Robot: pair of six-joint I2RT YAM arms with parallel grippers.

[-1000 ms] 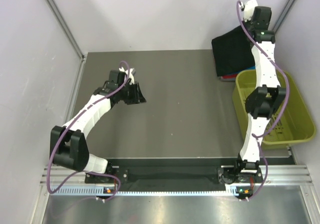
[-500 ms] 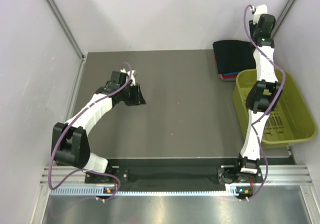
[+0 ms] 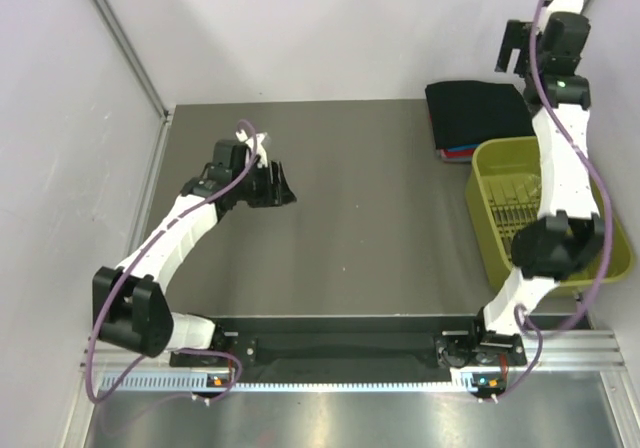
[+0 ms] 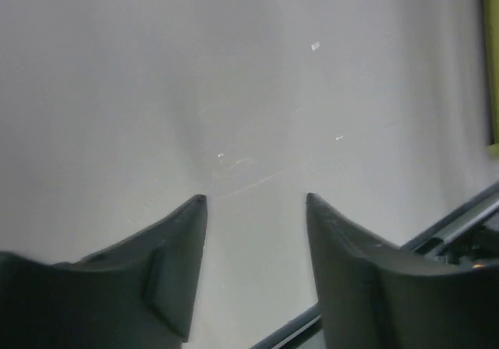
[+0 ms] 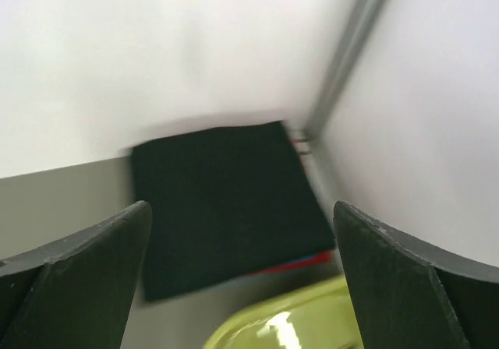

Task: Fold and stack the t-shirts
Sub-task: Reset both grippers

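Over in the far right corner of the table (image 3: 360, 208) sits the pile of t-shirts (image 3: 478, 113): a black one folded flat on top, with thin edges of red and blue cloth peeping out beneath it along the near side. The pile lies right up against the back wall, and its near edge is just beside the far rim of the olive-green basket (image 3: 590, 268), which stands at the table's right side. The right claw (image 3: 522, 46) hangs high in the air above and behind the pile, near the back wall, its two dark fingers (image 5: 78, 271) spread wide apart and gripping nothing; from its own camera the black shirt shows squarely between them, well below, touching neither. The left claw (image 3: 278, 185) is out over the bare middle-left of the table, pointing right, well apart from the shirts. Its fingers (image 4: 168, 263) stand partly parted with only grey table surface showing in the gap, so it too has hold of nothing.
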